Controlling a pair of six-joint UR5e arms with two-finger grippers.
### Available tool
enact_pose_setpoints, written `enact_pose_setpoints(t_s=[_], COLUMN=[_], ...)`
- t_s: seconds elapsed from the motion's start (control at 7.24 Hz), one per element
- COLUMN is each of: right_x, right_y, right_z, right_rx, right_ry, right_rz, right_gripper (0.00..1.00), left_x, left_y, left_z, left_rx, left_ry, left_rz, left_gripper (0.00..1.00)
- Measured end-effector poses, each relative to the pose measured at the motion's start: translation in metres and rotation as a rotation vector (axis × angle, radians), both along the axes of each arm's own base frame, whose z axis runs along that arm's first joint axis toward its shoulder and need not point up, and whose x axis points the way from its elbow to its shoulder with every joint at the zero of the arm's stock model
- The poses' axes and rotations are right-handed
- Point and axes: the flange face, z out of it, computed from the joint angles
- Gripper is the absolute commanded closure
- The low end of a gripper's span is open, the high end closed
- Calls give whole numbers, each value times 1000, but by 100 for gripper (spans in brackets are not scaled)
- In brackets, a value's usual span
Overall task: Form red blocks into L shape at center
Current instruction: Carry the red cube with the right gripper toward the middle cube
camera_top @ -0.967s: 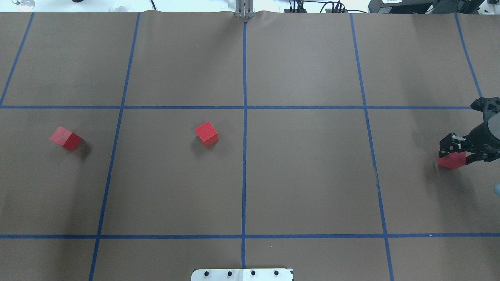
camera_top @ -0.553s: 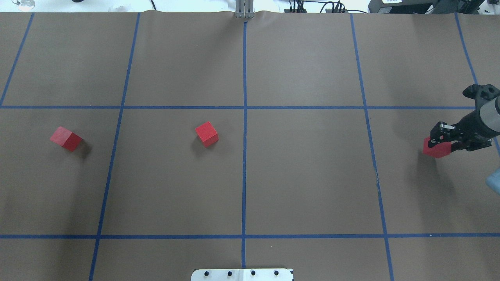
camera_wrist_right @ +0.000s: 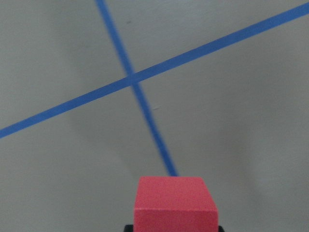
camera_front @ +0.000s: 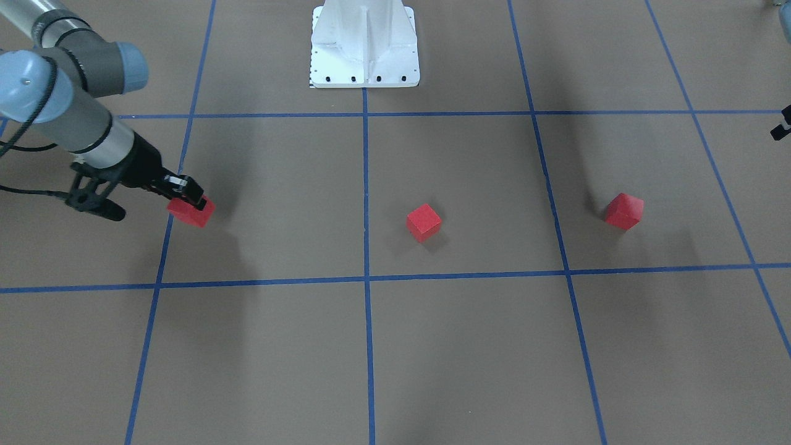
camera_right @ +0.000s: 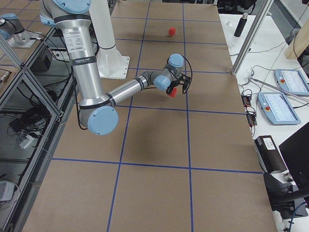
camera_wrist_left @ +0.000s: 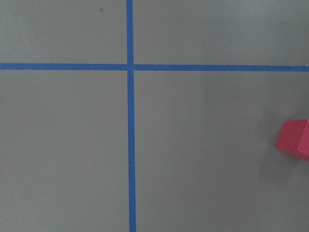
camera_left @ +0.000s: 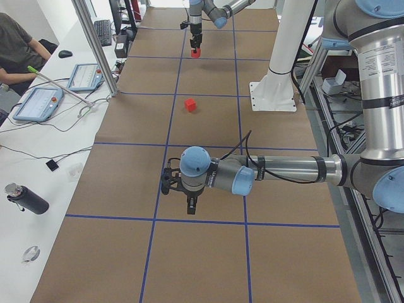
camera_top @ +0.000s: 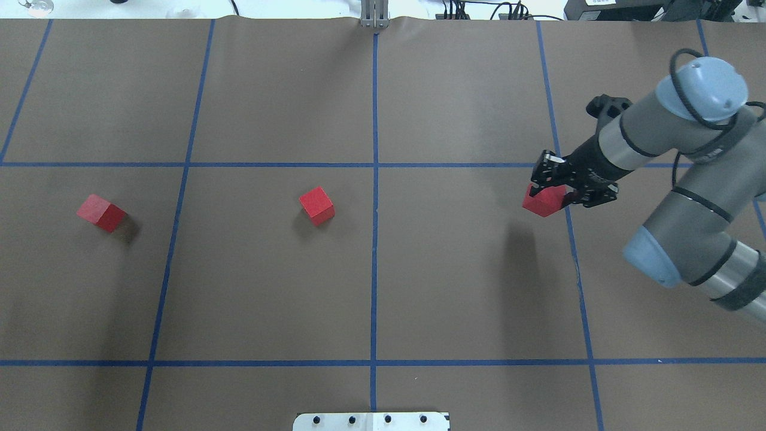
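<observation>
My right gripper (camera_top: 546, 193) is shut on a red block (camera_top: 544, 202) and holds it above the table, over the blue grid line right of centre. The held block also shows in the front-facing view (camera_front: 192, 212) and in the right wrist view (camera_wrist_right: 175, 203). A second red block (camera_top: 317, 205) lies just left of the centre line. A third red block (camera_top: 101, 212) lies at the far left and shows at the right edge of the left wrist view (camera_wrist_left: 295, 139). My left gripper (camera_left: 191, 206) shows only in the exterior left view, and it is open.
Brown paper with blue tape grid lines (camera_top: 374, 239) covers the table. The white robot base plate (camera_top: 371, 421) is at the near edge. Tablets, a bottle and a seated person (camera_left: 16, 47) are beside the table's far side.
My right gripper has carried the red block leftwards and a little farther out, from near the table's right edge to the grid line right of centre. The other two blocks have not moved.
</observation>
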Motion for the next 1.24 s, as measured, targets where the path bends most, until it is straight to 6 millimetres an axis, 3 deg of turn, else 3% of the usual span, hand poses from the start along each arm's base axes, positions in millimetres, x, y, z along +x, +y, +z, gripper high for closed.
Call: enact_pose_setpoints(t_s=[0.14,0.28,0.69,0.97,1.24], right_x=[-38,-69,-158,-190,-208], right_y=[1,6,2,7,16], right_z=[-47,-80,-145,-159,-165], right_rx=[8,26,79,107,142], right_ry=[24,43,77,90,100], right_rz=[-3,-10,-32,-56,-74], right_gripper=[100,100,100,100,100], left_x=[0,0,0,0,1], left_y=[0,0,1,1,1], left_z=[3,6,10,11,10], left_rx=[-8,-15,-24,-26,-26], left_ry=[0,-1,-1,-1,0], left_rz=[0,0,0,1,1], left_gripper=[0,0,0,0,0])
